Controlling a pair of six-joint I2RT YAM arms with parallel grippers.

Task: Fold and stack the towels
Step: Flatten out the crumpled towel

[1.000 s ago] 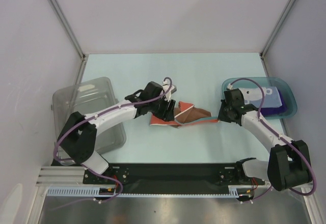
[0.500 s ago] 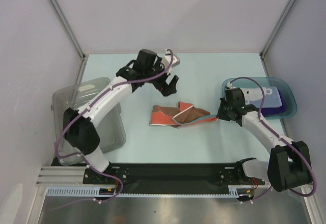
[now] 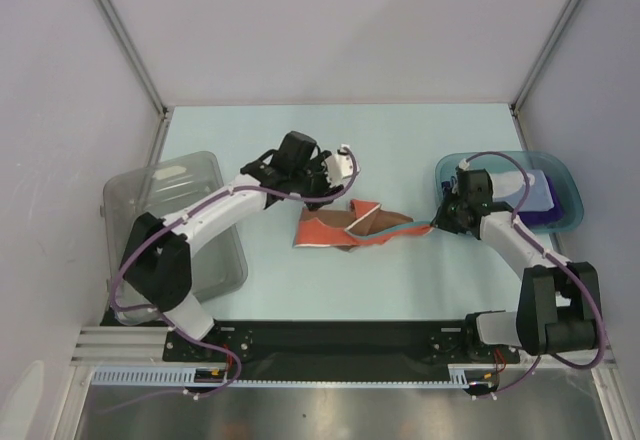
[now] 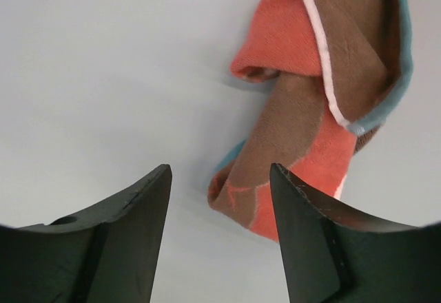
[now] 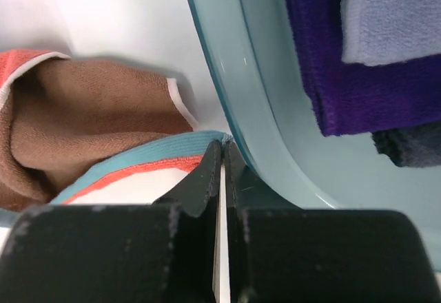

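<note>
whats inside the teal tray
Folded towels: a light blue towel lying on a purple towel, with a dark navy towel showing at its edge. Anything under them on the teal tray is covered.

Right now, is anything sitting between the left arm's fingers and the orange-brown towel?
Nothing visible does. The left fingers are open over the near end of the orange-brown towel, with only bare table beside it. The right fingers pinch its teal-edged corner next to the teal tray.
</note>
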